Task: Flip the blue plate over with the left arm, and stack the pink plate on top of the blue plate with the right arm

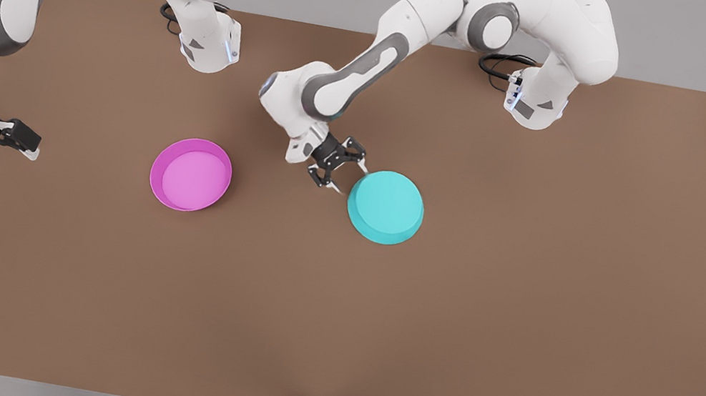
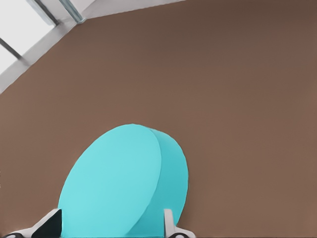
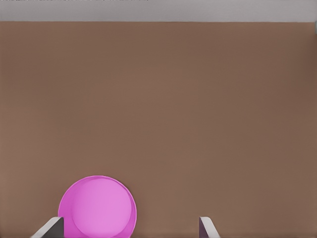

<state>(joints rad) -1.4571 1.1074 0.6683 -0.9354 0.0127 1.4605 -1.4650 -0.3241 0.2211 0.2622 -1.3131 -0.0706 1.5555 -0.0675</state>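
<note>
- The blue plate (image 1: 386, 206) lies upside down, flat bottom up, on the brown bench (image 1: 521, 315), near the front view's middle.
- The left hand (image 1: 341, 173) sits just beside the plate's rim, fingers (image 2: 169, 220) spread open, holding nothing.
- The pink plate (image 1: 191, 174) rests upright, well apart from the blue one.
- The right hand (image 1: 18, 140) waits near the front view's left edge, open and empty.

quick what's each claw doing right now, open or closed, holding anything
Left claw: open, holding nothing, fingers straddling the edge of the blue plate.
Right claw: open, empty, waiting off to the side of the pink plate.
</note>
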